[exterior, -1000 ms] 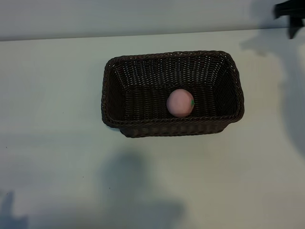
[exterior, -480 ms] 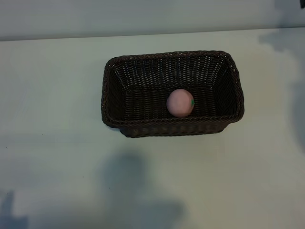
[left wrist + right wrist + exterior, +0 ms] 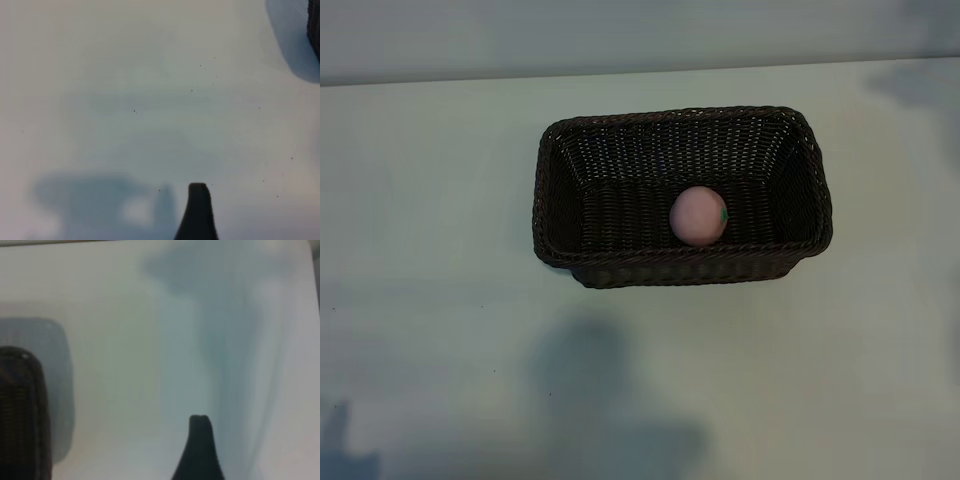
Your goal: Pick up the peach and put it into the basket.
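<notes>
pale, bare surface (image 3: 430, 330) fills the exterior view, with the basket (image 3: 552, 190) sitting toward its far edge. the peach (image 3: 698, 215) lies inside, against the basket's near wall, so the placing looks done. neither arm shows from outside. each wrist view shows only one dark fingertip: left pincer (image 3: 198, 210) spread over bare surface, right pincer (image 3: 199, 447) spread and empty, probably beside the basket's corner. best now: pull clear without touching the rim.
</notes>
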Controlling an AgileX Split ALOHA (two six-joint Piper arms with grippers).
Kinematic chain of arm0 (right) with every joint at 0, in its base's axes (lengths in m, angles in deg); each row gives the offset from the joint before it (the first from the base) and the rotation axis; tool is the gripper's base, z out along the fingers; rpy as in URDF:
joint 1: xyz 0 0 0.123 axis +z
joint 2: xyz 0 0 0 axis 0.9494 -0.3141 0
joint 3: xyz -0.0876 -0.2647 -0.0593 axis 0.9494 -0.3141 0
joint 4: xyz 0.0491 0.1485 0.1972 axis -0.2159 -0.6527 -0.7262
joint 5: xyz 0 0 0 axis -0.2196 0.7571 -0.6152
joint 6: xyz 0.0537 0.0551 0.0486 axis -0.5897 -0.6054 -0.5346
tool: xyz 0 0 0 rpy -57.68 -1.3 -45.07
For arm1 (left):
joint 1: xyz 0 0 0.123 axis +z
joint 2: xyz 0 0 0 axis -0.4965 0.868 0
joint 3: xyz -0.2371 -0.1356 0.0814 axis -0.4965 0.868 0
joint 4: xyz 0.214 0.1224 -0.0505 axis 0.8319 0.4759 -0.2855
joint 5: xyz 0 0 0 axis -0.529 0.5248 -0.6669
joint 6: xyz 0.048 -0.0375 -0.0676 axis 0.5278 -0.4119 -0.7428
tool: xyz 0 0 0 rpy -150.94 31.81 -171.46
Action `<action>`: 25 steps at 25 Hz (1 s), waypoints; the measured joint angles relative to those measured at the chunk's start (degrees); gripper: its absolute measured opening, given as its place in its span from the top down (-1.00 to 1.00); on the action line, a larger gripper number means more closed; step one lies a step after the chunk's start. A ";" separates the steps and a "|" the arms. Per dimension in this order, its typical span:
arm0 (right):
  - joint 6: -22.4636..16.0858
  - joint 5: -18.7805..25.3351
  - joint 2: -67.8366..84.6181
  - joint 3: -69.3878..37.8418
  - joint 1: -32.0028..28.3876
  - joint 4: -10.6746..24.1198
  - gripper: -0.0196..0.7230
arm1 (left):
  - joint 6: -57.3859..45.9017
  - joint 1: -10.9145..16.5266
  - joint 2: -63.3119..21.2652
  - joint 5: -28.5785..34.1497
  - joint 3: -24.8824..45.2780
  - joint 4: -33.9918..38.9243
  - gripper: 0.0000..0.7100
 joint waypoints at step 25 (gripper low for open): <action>0.69 -0.02 51.53 -27.78 0.00 -1.23 -0.56 | 0.00 0.00 0.00 0.00 0.00 0.00 -0.67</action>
